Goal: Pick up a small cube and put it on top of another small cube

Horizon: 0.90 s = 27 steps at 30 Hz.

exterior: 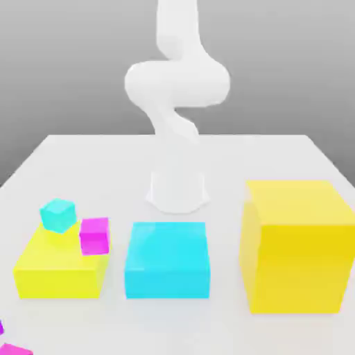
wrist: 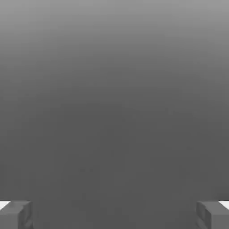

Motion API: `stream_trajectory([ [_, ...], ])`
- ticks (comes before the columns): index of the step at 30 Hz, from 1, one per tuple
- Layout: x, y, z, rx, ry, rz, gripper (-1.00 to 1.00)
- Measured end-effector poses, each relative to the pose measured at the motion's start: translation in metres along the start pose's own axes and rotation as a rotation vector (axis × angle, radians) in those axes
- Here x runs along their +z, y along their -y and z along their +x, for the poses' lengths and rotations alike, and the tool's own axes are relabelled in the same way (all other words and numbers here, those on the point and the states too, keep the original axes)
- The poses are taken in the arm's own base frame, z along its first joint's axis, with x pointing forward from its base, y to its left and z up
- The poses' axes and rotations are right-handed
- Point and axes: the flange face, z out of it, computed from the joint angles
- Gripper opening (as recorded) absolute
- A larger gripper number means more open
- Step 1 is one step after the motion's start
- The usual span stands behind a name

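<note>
The tiny cyan cube (exterior: 57,213) sits on a flat yellow block (exterior: 55,274) at the exterior view's left. A small magenta cube (exterior: 94,236) rests on that block's right edge, just right of the cyan cube. A violet sliver (exterior: 1,327) shows at the left border, cut off, so I cannot tell whether it is the small violet cube. My gripper (wrist: 114,217) is open in the hand view, its grey fingertips (wrist: 15,215) far apart with nothing between them and only plain grey background ahead. The white arm (exterior: 177,90) rises from its base past the top of the exterior view.
A large flat cyan block (exterior: 167,260) lies in front of the arm's base (exterior: 178,191). A big yellow block (exterior: 298,246) stands at the exterior view's right. A magenta piece (exterior: 15,349) is cut off at the bottom left corner. The white table (exterior: 263,156) stretches behind.
</note>
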Motion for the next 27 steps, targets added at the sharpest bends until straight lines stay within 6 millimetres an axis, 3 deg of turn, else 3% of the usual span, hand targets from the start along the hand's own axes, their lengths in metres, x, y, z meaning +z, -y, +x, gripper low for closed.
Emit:
stream_trajectory([
  [6, 0.101, -0.036, 0.039, 0.114, 0.045, -0.157, 0.00],
  [12, 0.195, -0.097, 0.069, 0.236, 0.094, -0.301, 0.00],
  [16, 0.253, -0.152, 0.081, 0.322, 0.131, -0.392, 0.00],
  [20, 0.304, -0.223, 0.089, 0.428, 0.163, -0.484, 0.00],
  [27, 0.385, -0.337, 0.068, 0.576, 0.246, -0.617, 0.00],
])
